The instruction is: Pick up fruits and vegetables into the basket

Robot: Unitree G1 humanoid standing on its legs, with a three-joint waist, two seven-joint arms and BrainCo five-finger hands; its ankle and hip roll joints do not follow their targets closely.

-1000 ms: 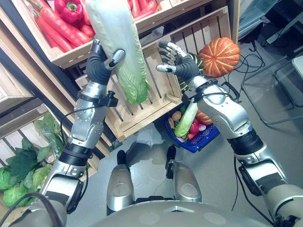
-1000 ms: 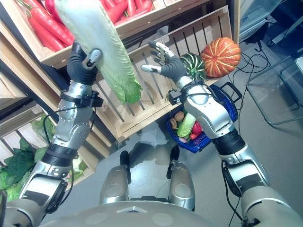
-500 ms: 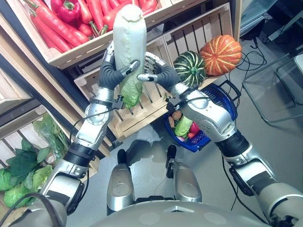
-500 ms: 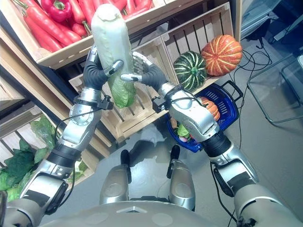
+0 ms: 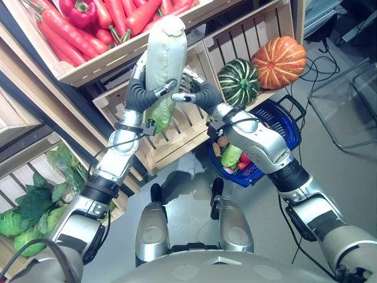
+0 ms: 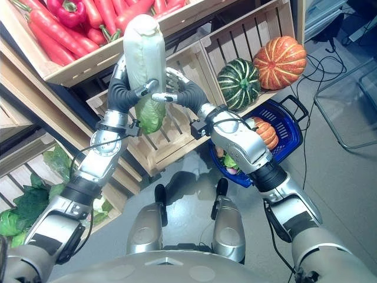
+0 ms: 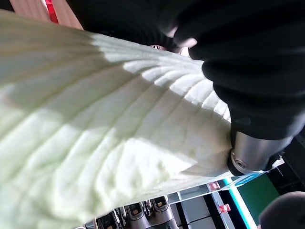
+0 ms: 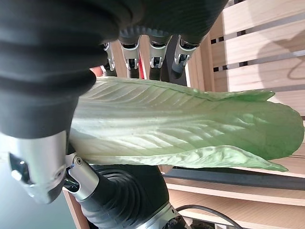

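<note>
Wooden crates (image 5: 177, 127) stacked in front of me on a grey floor. Top crate has long red chili peppers and red bell peppers (image 5: 79, 9). Leafy greens (image 5: 32, 203) sit low on my left.

Napa cabbage (image 5: 165, 56) is up in the air in front of the middle crate, roughly upright, white stem end on top, green leaf end hanging down. My left hand (image 5: 143, 89) is wrapped round its middle: thumb across the front, fingers behind. My right hand (image 5: 191, 88) is on the other side, thumb tip at the cabbage next to my left thumb, fingers (image 8: 153, 52) reaching behind it. Only my left hand is clamped on it; my right is open.

Blue basket (image 5: 288, 118) is on the floor, lower right, under my right arm. It holds mixed produce, including another cabbage (image 5: 231, 156) and a small orange pumpkin (image 6: 265, 132).

Striped green squash (image 5: 238, 81) and large orange pumpkin (image 5: 280, 62) sit on the ledge behind the basket, touching each other.
</note>
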